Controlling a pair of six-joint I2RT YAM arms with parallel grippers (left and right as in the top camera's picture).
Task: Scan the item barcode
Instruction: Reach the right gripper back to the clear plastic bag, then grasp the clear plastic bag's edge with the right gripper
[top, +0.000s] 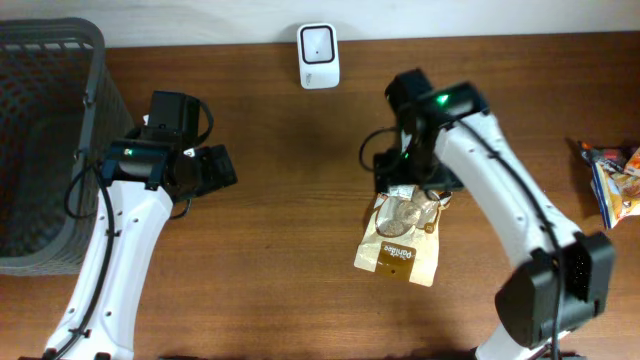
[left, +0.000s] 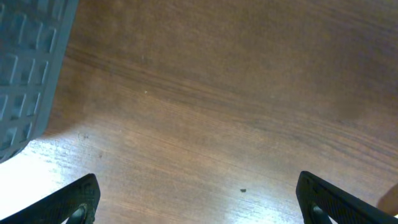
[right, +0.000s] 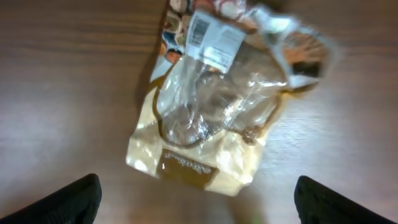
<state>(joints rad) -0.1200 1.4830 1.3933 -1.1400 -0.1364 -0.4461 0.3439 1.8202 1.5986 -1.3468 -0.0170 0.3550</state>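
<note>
Two arms are over the wooden table (top: 280, 270), both claws spread wide. The left gripper (top: 212, 168) hangs over bare wood at mid-left, holding nothing. The right gripper (top: 415, 188) hovers over the top end of one snack bag (top: 398, 245), right of centre, fingers released. One white scanner (top: 318, 55) sits at top centre, one grey basket (top: 45, 150) is at upper left, and one more packet (top: 615, 182) lies at the right edge.

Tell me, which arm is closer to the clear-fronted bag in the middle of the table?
Right. The right arm holds its open jaws just over the bag's top end. The left arm is far across the table, beside the basket.
</note>
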